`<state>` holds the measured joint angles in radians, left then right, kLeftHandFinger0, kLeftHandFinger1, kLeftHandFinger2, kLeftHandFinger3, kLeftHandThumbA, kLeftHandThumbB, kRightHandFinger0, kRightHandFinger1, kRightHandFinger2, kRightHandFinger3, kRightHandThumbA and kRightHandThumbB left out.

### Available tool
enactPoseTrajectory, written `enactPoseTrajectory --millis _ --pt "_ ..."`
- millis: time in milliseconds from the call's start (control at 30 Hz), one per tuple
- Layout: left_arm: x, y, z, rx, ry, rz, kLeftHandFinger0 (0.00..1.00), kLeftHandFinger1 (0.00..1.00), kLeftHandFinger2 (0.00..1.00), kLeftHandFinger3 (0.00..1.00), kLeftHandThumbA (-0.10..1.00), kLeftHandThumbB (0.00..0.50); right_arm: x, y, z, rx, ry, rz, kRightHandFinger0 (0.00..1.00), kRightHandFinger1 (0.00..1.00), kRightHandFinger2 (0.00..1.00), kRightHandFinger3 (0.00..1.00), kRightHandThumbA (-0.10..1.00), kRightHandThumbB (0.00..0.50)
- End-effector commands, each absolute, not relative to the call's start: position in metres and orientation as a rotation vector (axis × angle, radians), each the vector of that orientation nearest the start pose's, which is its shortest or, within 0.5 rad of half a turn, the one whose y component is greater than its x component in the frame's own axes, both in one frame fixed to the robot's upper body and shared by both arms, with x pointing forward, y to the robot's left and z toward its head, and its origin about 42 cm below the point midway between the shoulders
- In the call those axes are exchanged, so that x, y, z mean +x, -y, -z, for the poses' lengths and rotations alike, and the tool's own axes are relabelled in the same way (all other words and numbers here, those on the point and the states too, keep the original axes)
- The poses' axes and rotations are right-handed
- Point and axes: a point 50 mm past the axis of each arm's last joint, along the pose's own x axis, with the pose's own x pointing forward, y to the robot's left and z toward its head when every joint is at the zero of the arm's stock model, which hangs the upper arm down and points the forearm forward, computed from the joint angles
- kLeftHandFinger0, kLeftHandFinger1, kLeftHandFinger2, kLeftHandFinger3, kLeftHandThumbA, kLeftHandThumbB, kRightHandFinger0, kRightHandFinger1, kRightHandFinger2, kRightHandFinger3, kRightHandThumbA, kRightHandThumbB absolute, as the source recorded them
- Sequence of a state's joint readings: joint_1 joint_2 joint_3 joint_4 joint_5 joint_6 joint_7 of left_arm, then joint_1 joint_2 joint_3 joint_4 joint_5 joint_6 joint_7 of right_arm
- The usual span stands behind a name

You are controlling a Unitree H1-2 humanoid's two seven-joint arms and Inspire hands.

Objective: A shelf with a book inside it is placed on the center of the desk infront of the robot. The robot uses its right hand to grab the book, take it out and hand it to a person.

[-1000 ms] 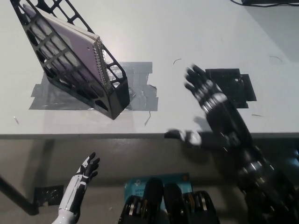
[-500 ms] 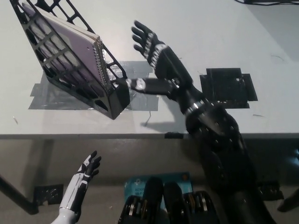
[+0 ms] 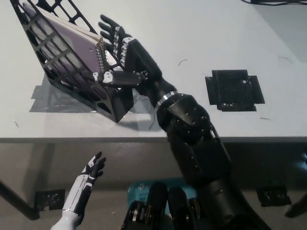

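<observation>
The black right robot hand (image 3: 120,52) is now reaching across to the open end of the shelf (image 3: 72,62), where half a second ago it was hovering over bare surface to the right of it, and a second ago it was over the surface farther to the right. Its fingers are spreading apart and pointing toward the far left, alongside the right-hand wall of the shelf, while its thumb is lying across the near corner, close to the spiral binding. It is not yet closing on anything; the robot hand is open and holding nothing.

The book (image 3: 67,45), a spiral-bound notebook with a pale purple cover, is sitting inside the black lattice shelf, leaning with it, unchanged from the earlier frames. The shelf is standing on grey tape (image 3: 53,98) on the white surface (image 3: 216,33), on its left part, in the same place as before. A black patch (image 3: 233,89) is lying on the surface to the right, now fully uncovered since the arm has moved off it.

The white left robot hand (image 3: 91,170) is hanging below the near edge of the surface at the lower left, fingers loosely apart, holding nothing, much as before.
</observation>
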<state>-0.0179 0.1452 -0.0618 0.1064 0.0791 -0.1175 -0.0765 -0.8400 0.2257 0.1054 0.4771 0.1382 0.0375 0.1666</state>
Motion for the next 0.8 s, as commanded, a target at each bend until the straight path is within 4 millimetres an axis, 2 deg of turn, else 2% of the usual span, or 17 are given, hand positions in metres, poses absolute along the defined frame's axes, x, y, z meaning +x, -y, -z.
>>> enactPoseTrajectory --millis 0,100,167,200,367,633,733,767 --pt "0.292 -0.24 -0.093 0.25 0.066 0.164 1.0 1.0 1.0 1.0 1.0 0.329 0.461 -0.038 -0.329 0.192 0.362 -0.682 1.0 1.0 1.0 1.0 0.99 0.364" --pt "0.294 -0.24 -0.094 0.265 0.068 0.167 1.0 1.0 1.0 1.0 1.0 0.322 0.462 -0.043 -0.329 0.217 0.351 -0.695 1.0 1.0 1.0 1.0 0.96 0.376" --pt "0.295 -0.24 -0.095 0.267 0.074 0.172 1.0 1.0 1.0 1.0 1.0 0.321 0.463 -0.045 -0.33 0.201 0.354 -0.697 1.0 1.0 1.0 1.0 0.98 0.367" --pt "0.295 -0.24 -0.096 0.267 0.077 0.174 1.0 1.0 1.0 1.0 1.0 0.305 0.463 -0.048 -0.33 0.193 0.352 -0.7 1.0 1.0 1.0 1.0 1.0 0.38" --pt "0.297 -0.238 -0.099 0.253 0.081 0.177 1.0 1.0 1.0 1.0 1.0 0.289 0.465 -0.055 -0.333 0.208 0.342 -0.717 1.0 1.0 1.0 1.0 0.97 0.387" --pt "0.299 -0.238 -0.101 0.245 0.086 0.186 1.0 1.0 1.0 1.0 1.0 0.272 0.47 -0.06 -0.338 0.191 0.34 -0.728 1.0 1.0 1.0 1.0 0.97 0.398" --pt "0.3 -0.238 -0.1 0.247 0.084 0.188 1.0 1.0 1.0 1.0 1.0 0.277 0.473 -0.061 -0.338 0.189 0.32 -0.728 1.0 1.0 1.0 1.0 0.96 0.383" --pt "0.3 -0.238 -0.1 0.246 0.08 0.187 1.0 1.0 1.0 1.0 1.0 0.283 0.475 -0.062 -0.338 0.182 0.312 -0.726 1.0 1.0 1.0 1.0 0.97 0.363"
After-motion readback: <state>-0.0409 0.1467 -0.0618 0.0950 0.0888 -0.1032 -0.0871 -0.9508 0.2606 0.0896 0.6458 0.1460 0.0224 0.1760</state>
